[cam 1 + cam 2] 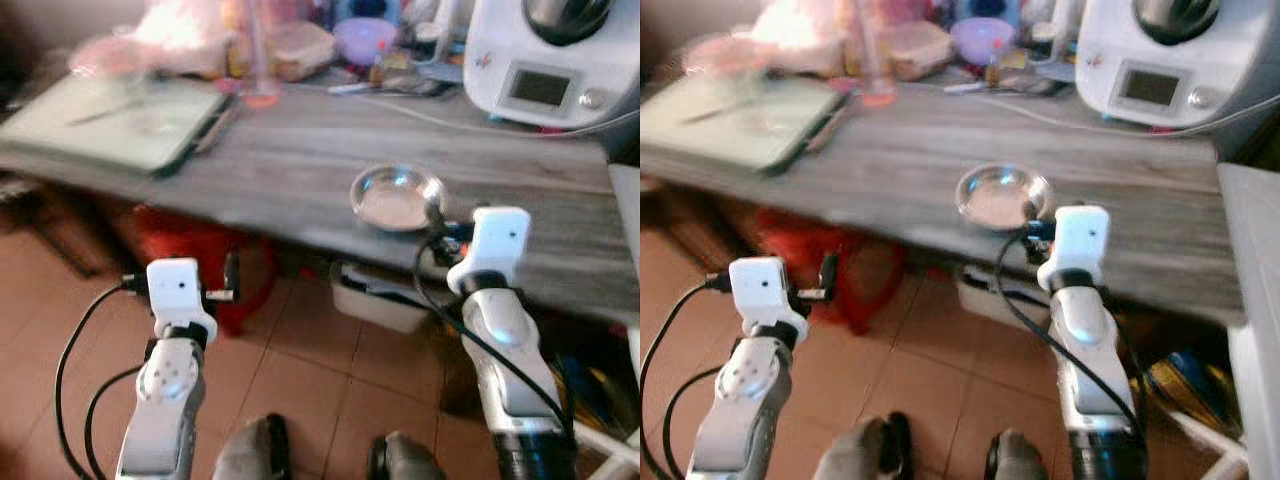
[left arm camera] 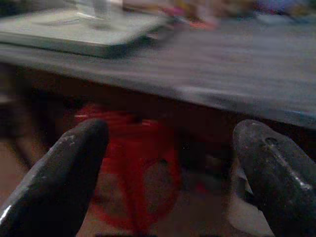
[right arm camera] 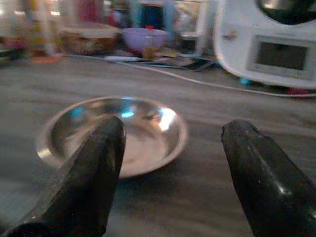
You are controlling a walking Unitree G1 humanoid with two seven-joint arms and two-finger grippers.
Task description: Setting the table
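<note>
one steel dish (image 1: 397,197) sits on the grey table (image 1: 300,170), near its front edge and well apart from the white appliance (image 1: 545,60). the right gripper (image 3: 173,163) hovers just short of the dish with its fingers spread wide. to grip well, it likely needs one finger over the rim, one under. the left gripper (image 2: 170,173), also spread and empty, hangs just in front of the table's edge.
</note>
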